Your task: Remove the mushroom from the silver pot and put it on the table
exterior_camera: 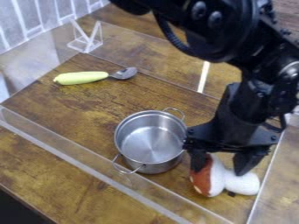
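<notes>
Mushroom (219, 181) is lying on the desk (70, 162) just right of the empty silver pot (152, 141). The tool (225, 158) sits right over it, fingers closed around it, gripping it.

Under me the table (47, 166) is dark brown planks with clear acrylic walls along its edges. The silver pot (152, 140) sits on it near the front wall. Just right of the pot, the mushroom (222, 182) lies on its side on the wood. Behind the pot and to its left, well apart, lies a yellow-handled spoon (91, 77).
</notes>
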You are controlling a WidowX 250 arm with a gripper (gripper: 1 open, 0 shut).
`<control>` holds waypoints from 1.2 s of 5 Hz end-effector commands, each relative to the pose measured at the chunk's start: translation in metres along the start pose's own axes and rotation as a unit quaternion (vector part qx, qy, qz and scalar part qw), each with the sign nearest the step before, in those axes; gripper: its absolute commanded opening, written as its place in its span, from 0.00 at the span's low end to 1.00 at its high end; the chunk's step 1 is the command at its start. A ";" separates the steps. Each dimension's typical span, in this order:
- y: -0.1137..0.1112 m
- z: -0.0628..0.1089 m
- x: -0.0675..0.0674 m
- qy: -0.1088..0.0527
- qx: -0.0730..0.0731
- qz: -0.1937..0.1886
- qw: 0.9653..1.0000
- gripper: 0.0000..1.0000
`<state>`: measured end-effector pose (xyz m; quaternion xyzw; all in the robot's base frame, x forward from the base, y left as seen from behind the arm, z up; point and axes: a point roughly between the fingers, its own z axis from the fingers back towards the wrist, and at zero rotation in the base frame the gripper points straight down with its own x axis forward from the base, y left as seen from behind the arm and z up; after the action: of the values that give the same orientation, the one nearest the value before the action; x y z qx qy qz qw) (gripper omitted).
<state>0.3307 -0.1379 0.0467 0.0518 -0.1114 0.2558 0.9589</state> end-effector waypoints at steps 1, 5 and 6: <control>-0.003 -0.004 0.016 0.004 -0.005 0.041 0.999 1.00; -0.022 -0.012 0.007 0.048 0.012 0.045 0.998 1.00; -0.015 -0.015 0.014 0.059 0.016 0.048 0.997 1.00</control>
<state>0.3471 -0.1440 0.0279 0.0506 -0.0436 0.2988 0.9520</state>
